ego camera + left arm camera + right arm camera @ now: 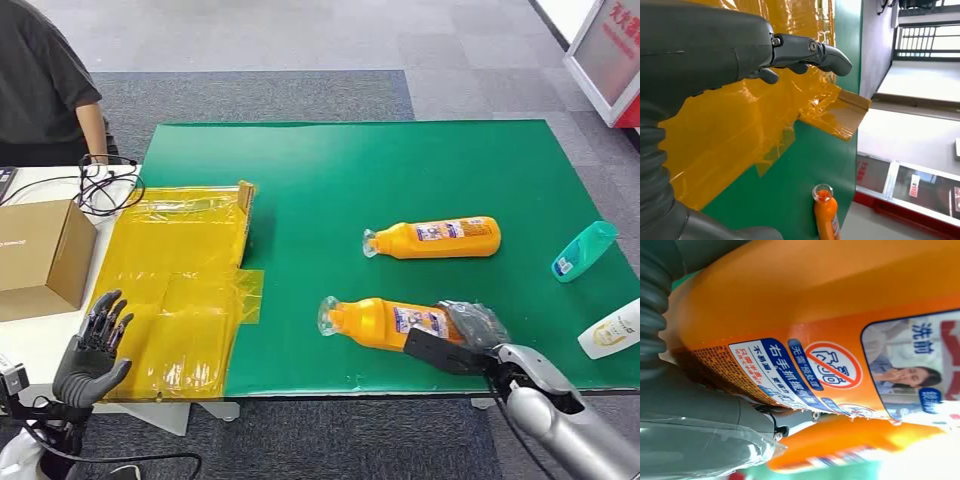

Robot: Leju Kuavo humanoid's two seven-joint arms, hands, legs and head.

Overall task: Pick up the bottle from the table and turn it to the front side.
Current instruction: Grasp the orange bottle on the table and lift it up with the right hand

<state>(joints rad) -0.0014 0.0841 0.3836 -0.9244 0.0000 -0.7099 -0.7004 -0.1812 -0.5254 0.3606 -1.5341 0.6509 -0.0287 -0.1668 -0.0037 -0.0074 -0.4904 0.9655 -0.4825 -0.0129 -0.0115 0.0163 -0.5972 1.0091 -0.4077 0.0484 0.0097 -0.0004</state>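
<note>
My right hand (pixel 460 335) grips the near orange bottle (pixel 377 322) above the green mat (pixel 317 200) (label up); left hand (pixel 94 350) open, holding nothing.

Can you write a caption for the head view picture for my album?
Robot's right hand grips the near orange bottle above the green mat.

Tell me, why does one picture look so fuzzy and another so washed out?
Right wrist view: the orange bottle sits so close that its far end blurs into white glare. Left wrist view: daylight bleaches the floor beyond the green mat. Head view: evenly lit and sharp, with soft shine on the yellow film.
</note>
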